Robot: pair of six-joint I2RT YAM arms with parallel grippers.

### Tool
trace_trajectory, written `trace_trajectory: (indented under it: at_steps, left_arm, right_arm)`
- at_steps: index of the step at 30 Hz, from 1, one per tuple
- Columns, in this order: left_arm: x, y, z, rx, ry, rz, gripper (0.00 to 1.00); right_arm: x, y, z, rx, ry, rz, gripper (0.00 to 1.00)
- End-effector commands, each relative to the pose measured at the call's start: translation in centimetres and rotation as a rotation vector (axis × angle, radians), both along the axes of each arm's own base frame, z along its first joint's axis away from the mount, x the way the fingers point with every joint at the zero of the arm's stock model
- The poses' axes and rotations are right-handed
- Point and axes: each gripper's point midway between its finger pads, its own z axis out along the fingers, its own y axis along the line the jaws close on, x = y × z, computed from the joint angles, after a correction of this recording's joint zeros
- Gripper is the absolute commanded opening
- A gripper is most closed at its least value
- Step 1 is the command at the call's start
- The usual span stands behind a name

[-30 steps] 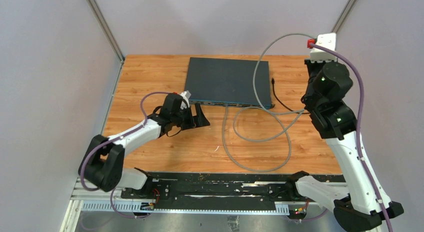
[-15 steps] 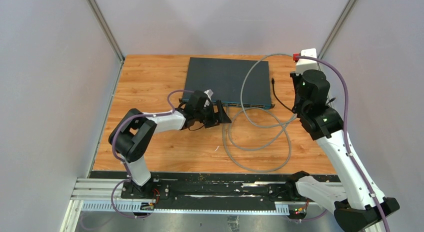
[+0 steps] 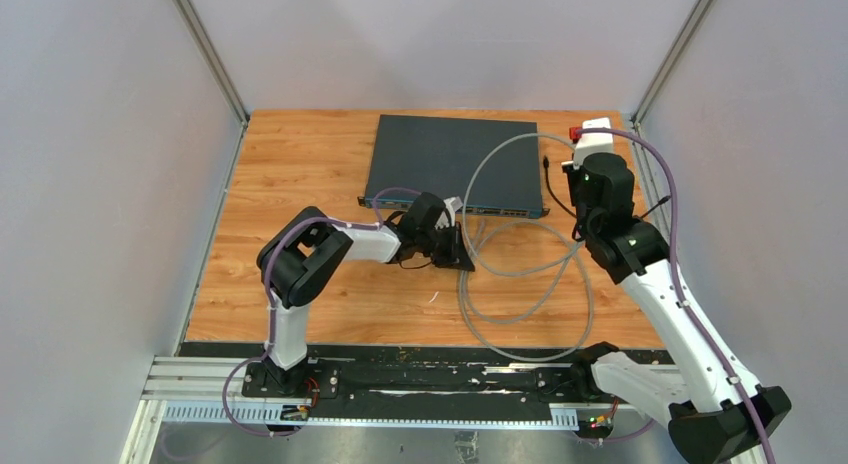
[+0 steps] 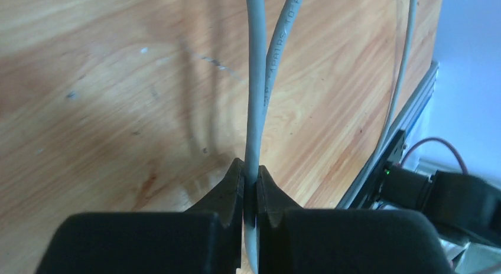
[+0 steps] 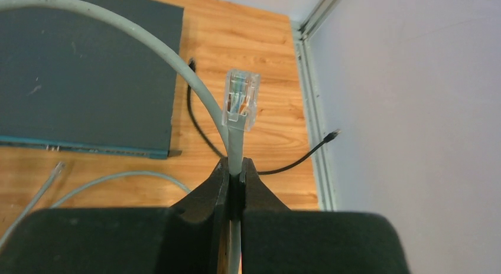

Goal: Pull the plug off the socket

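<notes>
Wooden table (image 3: 300, 164) sits between grey walls. A clear plug (image 5: 240, 100) stands free in the air over the far right corner, out of any socket. The right gripper (image 5: 235, 178) is clamped on the grey cable (image 5: 235, 147) just below it. The left gripper (image 4: 250, 191) pinches the same cable low over the wood, just in front of the switch (image 3: 450, 159). This end looks pulled. Whether the other end sits in a port cannot be told; if so, the next move calls for a straight draw away from the switch.

We hold our black left gripper (image 4: 250, 175) low on a folded arm and our black right gripper (image 5: 235, 168) out far, both pinched on thin grey cable (image 4: 255, 97).
</notes>
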Motion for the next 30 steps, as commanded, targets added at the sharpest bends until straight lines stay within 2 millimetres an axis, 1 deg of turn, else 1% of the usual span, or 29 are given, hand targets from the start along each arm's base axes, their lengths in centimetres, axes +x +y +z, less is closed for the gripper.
trace_trajectory:
  at_steps: [1,2,3,4,8,9,11,15,17,20,23,26,27,28,30]
  left_arm:
    - [0.6,-1.3,4.2,-0.059,-0.168,-0.110,0.00]
    - [0.7,-1.3,5.6,-0.074,-0.218,-0.123,0.00]
    - [0.8,-1.1,6.2,-0.076,-0.252,-0.135,0.00]
    - [0.9,-0.9,7.5,-0.087,-0.299,-0.138,0.00]
    - [0.6,0.0,10.2,-0.123,-0.387,-0.176,0.00]
    - [0.6,0.1,10.8,-0.138,-0.395,-0.184,0.00]
    - [0.7,0.0,12.3,-0.170,-0.411,-0.195,0.00]
    - [1.5,-1.0,15.8,-0.227,-0.443,-0.175,0.00]
    - [2.6,-1.6,17.8,-0.250,-0.463,-0.131,0.00]
    - [4.8,-2.7,20.9,-0.296,-0.472,-0.037,0.00]
    - [6.9,-4.5,23.5,-0.363,-0.472,0.031,0.00]
    - [9.7,-6.3,25.3,-0.397,-0.488,0.107,0.00]
    - [10.8,-7.1,24.9,-0.393,-0.484,0.134,0.00]
    - [11.8,-7.8,25.4,-0.406,-0.488,0.154,0.00]
    - [13.7,-9.4,25.3,-0.423,-0.476,0.190,0.00]
  right_arm:
    - [-0.5,0.7,-2.5,0.074,0.039,0.031,0.00]
    - [-0.7,0.8,-2.9,0.081,0.047,0.040,0.00]
    - [-0.9,1.0,-3.3,0.095,0.053,0.049,0.00]
    - [-1.2,1.2,-3.6,0.109,0.056,0.067,0.00]
    - [-2.3,1.4,-4.2,0.154,0.049,0.117,0.00]
    - [-2.5,1.1,-4.4,0.159,0.046,0.105,0.00]
    - [-2.9,0.0,-4.2,0.171,0.028,0.063,0.00]
    - [-3.4,-2.0,-2.4,0.207,-0.029,-0.024,0.00]
    - [-3.4,-2.9,-1.2,0.245,-0.069,-0.084,0.00]
    - [-2.9,-4.6,0.8,0.267,-0.110,-0.170,0.00]
    - [-1.8,-6.2,1.8,0.318,-0.116,-0.234,0.00]
    - [-0.1,-8.2,2.2,0.398,-0.114,-0.290,0.00]
    - [0.4,-9.0,2.3,0.423,-0.118,-0.310,0.00]
    - [0.9,-9.7,2.3,0.452,-0.120,-0.331,0.00]
    - [2.2,-10.8,2.0,0.494,-0.113,-0.343,0.00]
